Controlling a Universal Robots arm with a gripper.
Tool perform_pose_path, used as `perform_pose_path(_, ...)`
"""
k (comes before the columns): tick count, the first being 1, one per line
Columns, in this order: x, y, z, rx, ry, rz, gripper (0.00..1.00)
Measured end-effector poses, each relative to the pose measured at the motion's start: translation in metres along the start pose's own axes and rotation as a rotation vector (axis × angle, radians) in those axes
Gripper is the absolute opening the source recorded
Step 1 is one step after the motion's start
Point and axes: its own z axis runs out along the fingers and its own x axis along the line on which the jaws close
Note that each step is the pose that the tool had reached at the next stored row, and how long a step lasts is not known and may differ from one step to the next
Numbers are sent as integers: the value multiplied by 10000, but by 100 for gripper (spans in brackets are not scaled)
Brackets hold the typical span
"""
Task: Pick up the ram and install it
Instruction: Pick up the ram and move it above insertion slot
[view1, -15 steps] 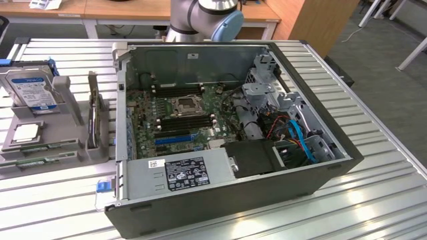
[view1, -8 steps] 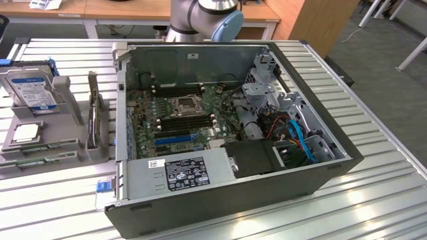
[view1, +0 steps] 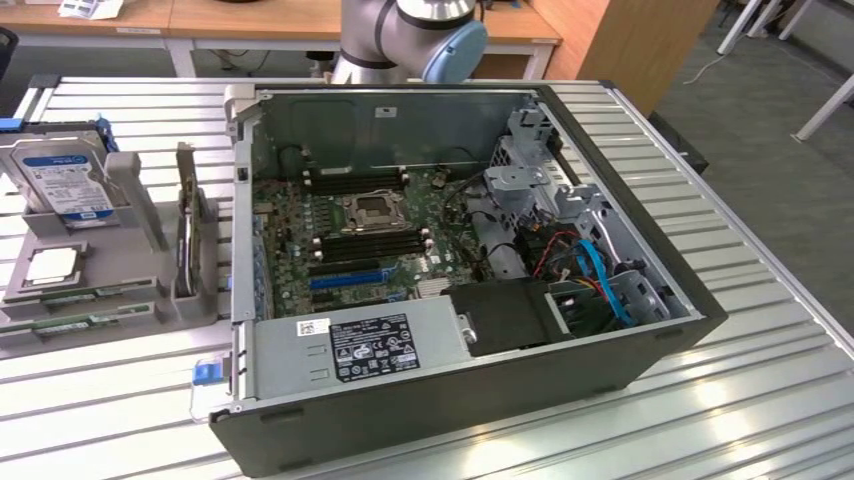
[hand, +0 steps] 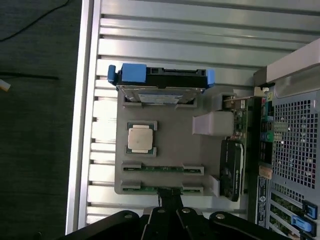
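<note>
The hand (hand: 170, 194) is fully closed and empty, hovering above the ram (hand: 147, 188) in the grey tray (hand: 172, 145).

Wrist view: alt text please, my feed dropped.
The shut gripper hangs over a gray tray holding two green ram sticks, a silver processor chip and a blue-bracketed hard drive. A computer case stands beside the tray.
</note>
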Motion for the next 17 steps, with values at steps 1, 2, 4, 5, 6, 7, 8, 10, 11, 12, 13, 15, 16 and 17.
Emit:
perform_pose_path(1, 0, 0, 0, -2, 3, -70, 10)
perform_pose_path(2, 0, 0, 0, -3, 6, -144, 10)
perform_pose_path(4, 0, 0, 0, -7, 13, -311, 10)
perform_pose_path(5, 0, 0, 1, -10, 17, -410, 10)
perform_pose_path(6, 0, 0, 0, -12, 21, -499, 10)
perform_pose_path(7, 0, 0, 0, -14, 25, -591, 10)
perform_pose_path(8, 0, 0, 0, -16, 30, -682, 10)
perform_pose_path(10, 0, 0, 0, -20, 37, -868, 10)
perform_pose_path(11, 0, 0, 0, -23, 41, -960, 10)
perform_pose_path(12, 0, 0, 0, -25, 46, -1057, 10)
perform_pose_path(13, 0, 0, 0, -27, 50, -1151, 10)
perform_pose_path(15, 0, 0, 0, -32, 59, -1345, 10)
perform_pose_path(16, 0, 0, 1, -34, 63, -1448, 10)
perform_pose_path(17, 0, 0, 0, -36, 68, -1556, 10)
